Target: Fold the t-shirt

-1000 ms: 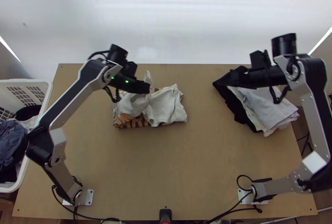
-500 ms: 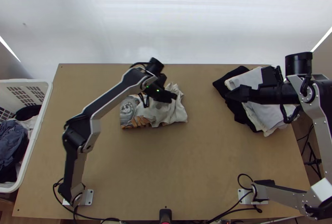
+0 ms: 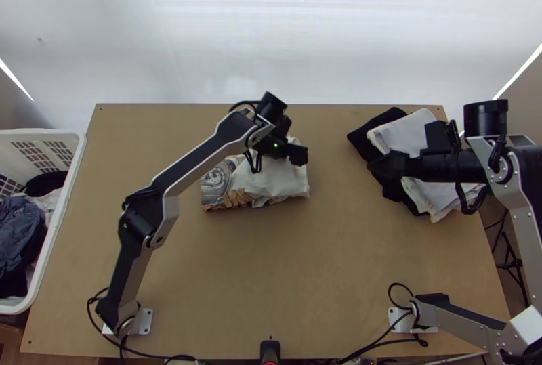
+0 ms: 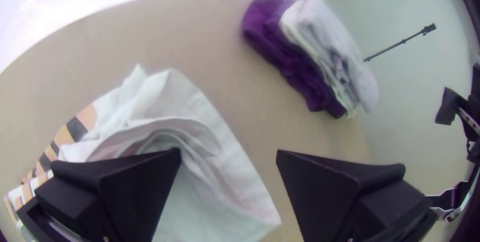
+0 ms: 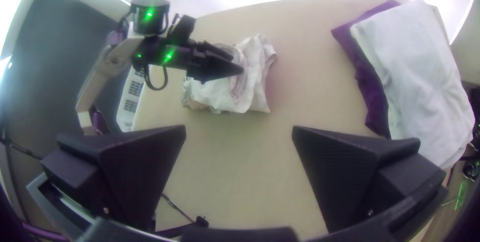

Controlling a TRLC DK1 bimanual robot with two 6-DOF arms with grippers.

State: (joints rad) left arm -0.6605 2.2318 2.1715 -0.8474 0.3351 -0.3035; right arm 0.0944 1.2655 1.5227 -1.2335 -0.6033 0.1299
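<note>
Since a second ago, see left hand (image 3: pixel 299 155) shifted toward table's middle, over t-shirt (image 3: pixel 281 179). On wooden surface (image 3: pixel 305 270), note folded stack (image 3: pixel 406 129) at far right. Well apart, left of stack, find t-shirt bunched, white cloth beside printed part. Note left hand spread apart above t-shirt, right hand (image 3: pixel 371 166) likewise apart over stack's inner edge.
</note>
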